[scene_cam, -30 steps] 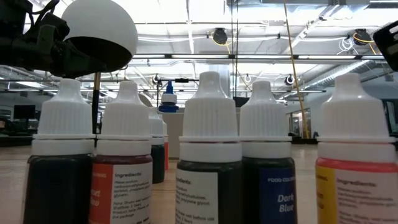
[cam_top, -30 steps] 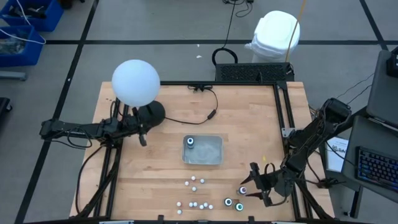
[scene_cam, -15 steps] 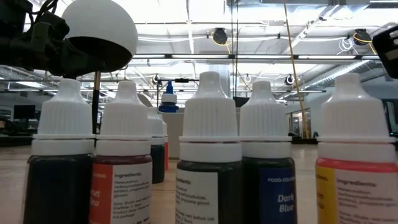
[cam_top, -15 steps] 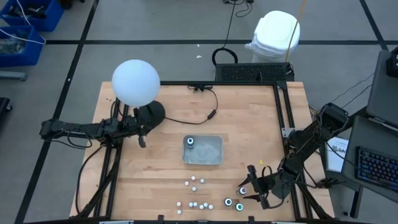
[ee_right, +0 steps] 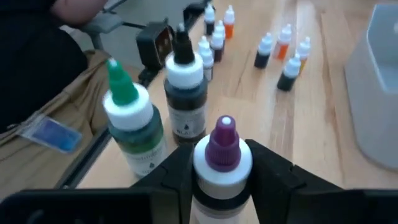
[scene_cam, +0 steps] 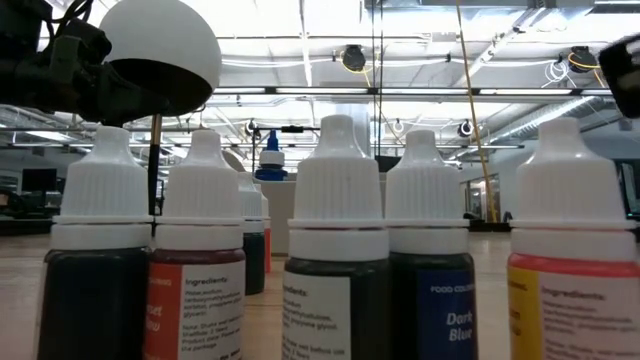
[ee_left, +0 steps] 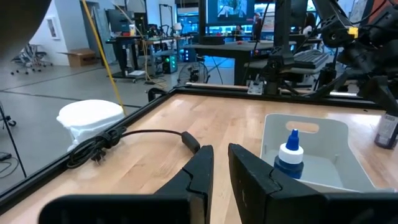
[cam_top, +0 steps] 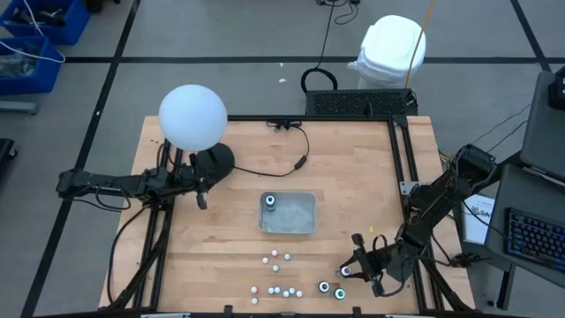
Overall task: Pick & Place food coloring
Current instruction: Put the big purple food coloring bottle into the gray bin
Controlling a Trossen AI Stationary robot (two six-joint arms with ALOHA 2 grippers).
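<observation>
- High view: your right gripper (cam_top: 356, 267) sits low at the near right of the pale wooden table (cam_top: 221, 238), its fingers on either side of a purple-capped food coloring bottle (cam_top: 347, 270). Two more large bottles, one green-capped (cam_top: 340, 292) and one black-capped (cam_top: 324, 287), stand just nearer. A scatter of small white-capped bottles (cam_top: 275, 268) lies near the front edge, left of them. The clear grey rectangular tray (cam_top: 296, 214) sits mid-table with a blue-capped bottle (cam_top: 270, 201) in its left end. Your left gripper (cam_top: 203, 200) waits at the far left, beside a white globe lamp (cam_top: 192, 116).
- Low view: a row of small bottles fills the foreground; their labels read partly, one as dark blue (scene_cam: 432, 250).
- Left wrist view: the left fingers (ee_left: 200, 171) stand almost together with a thin gap, holding nothing; the tray (ee_left: 323, 134) with the blue-capped bottle (ee_left: 289, 158) lies beyond.
- Right wrist view: the right fingers (ee_right: 273, 168) flank the purple-capped bottle (ee_right: 222, 158) closely; they grip it. The green-capped (ee_right: 130, 121) and black-capped (ee_right: 185, 87) bottles stand just beyond.
</observation>
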